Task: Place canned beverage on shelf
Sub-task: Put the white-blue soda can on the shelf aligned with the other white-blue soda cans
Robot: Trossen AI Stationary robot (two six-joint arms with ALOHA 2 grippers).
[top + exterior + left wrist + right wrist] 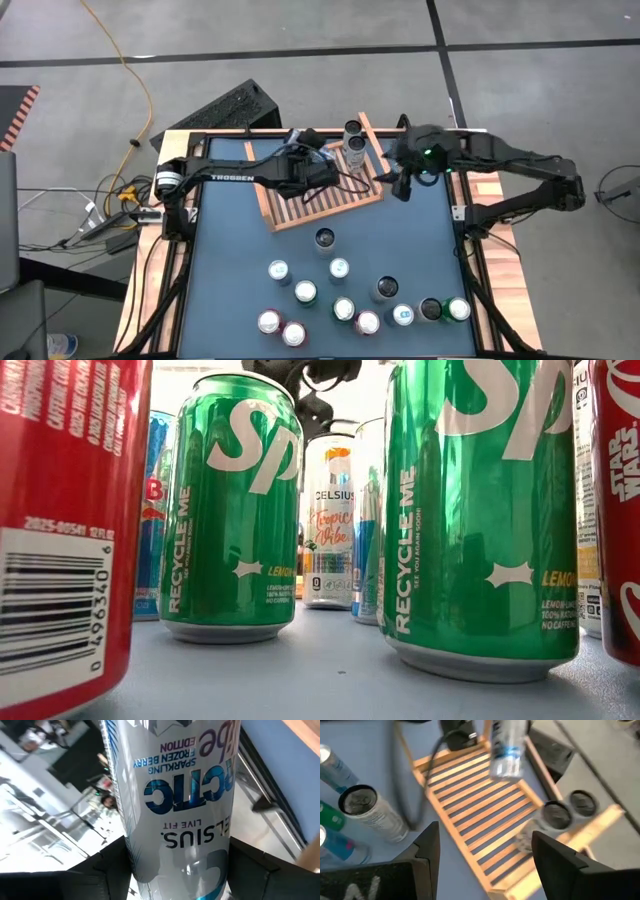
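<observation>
The light-brown slatted shelf (320,195) (480,805) lies askew on the far half of the blue table. Two cans (352,128) (357,148) stand upright at its far right corner, also seen in the right wrist view (556,815) (582,802). My left gripper (305,150) (180,875) is over the shelf's far part, shut on a white Celsius can (180,795) (506,750). My right gripper (403,182) (485,855) hovers open and empty just off the shelf's right end. My left gripper pinches the white can between its two fingers, on opposite sides of its wall (137,865), on the part with the big brand letters. The fingers lie across the can. The can is lifted clear above the shelf's slats, tilted well over, its print upside down in the wrist view.
Several cans (340,300) stand scattered on the near half of the table, one (325,238) just in front of the shelf. In the low view, green cans (230,510) (480,510) and a red one (60,530) stand close to the near edge.
</observation>
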